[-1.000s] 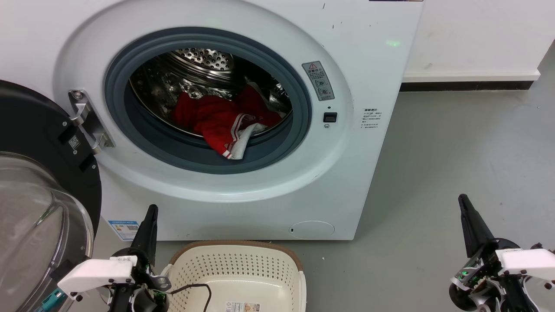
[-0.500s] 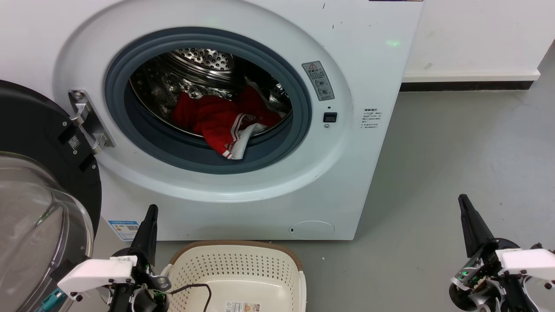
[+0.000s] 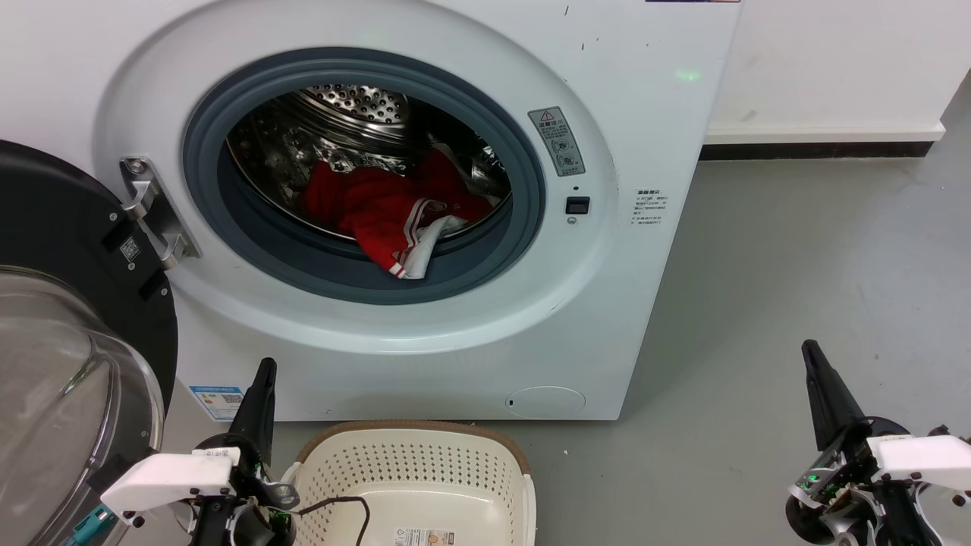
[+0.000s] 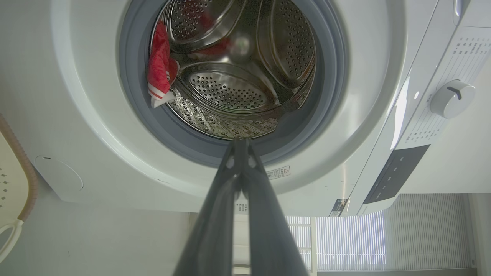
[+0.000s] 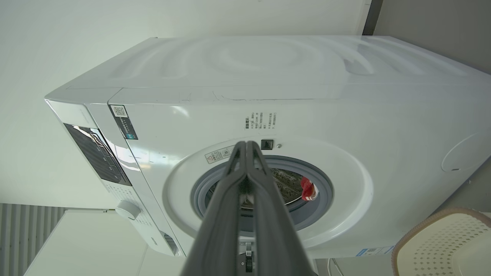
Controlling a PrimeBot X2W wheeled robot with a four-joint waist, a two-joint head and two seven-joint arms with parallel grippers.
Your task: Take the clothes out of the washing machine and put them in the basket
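The clothes are heaped in the drum of the washing machine, a striped hem draped onto the grey ring. The door is swung wide open. The basket is parked on the floor just below. The left gripper and right gripper are pinched closed, nothing held.

Red clothes, white washing machine.
The clothes carry white trim and a red-white striped band; the machine's ring is grey; the basket is cream, brown-rimmed.
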